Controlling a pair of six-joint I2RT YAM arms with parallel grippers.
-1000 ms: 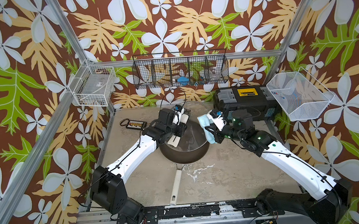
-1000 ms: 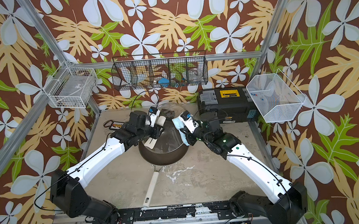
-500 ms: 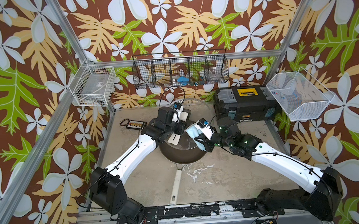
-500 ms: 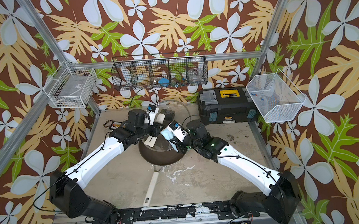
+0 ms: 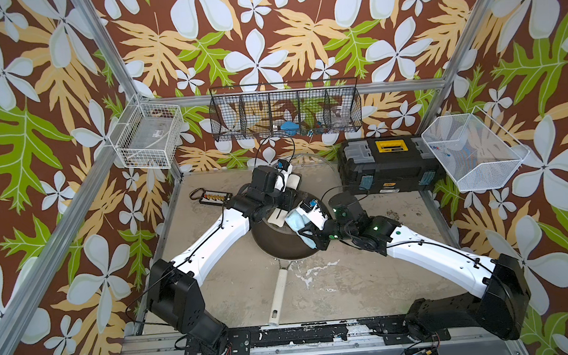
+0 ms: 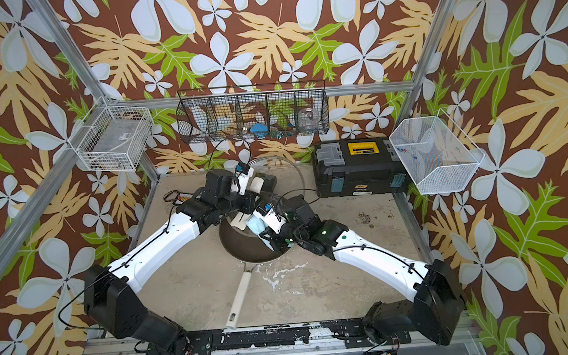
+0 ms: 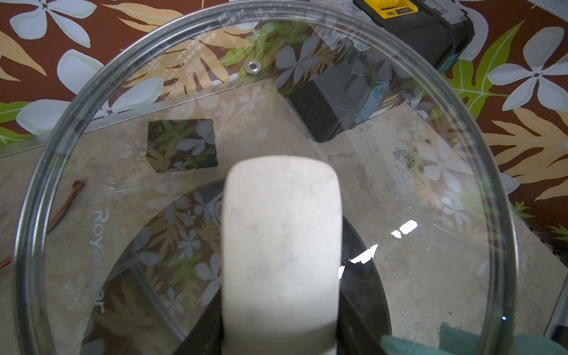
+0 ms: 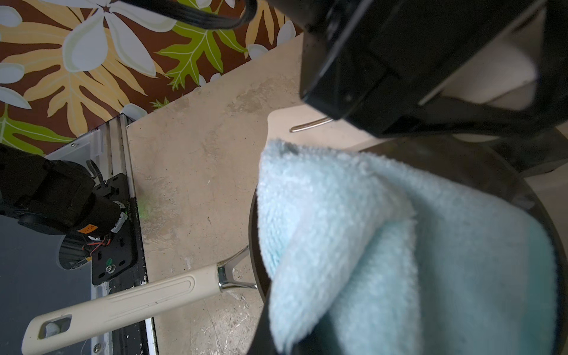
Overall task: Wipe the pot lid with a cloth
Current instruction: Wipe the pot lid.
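The pot lid, clear glass with a metal rim, is held tilted up over the dark frying pan. My left gripper is shut on its cream bar handle; the handle hides the jaws in the left wrist view. In both top views only the lid's far rim shows clearly. My right gripper is shut on the light blue cloth. The cloth lies against the lid right beside the handle. The cloth covers most of the right fingers.
The pan's long cream handle points toward the front edge. A black toolbox stands at the back right. A small black case lies at the back left. Wire baskets hang on the walls.
My right gripper has carried the cloth leftward, from the lid's right edge to beside the handle. The left arm and the lid have barely moved.
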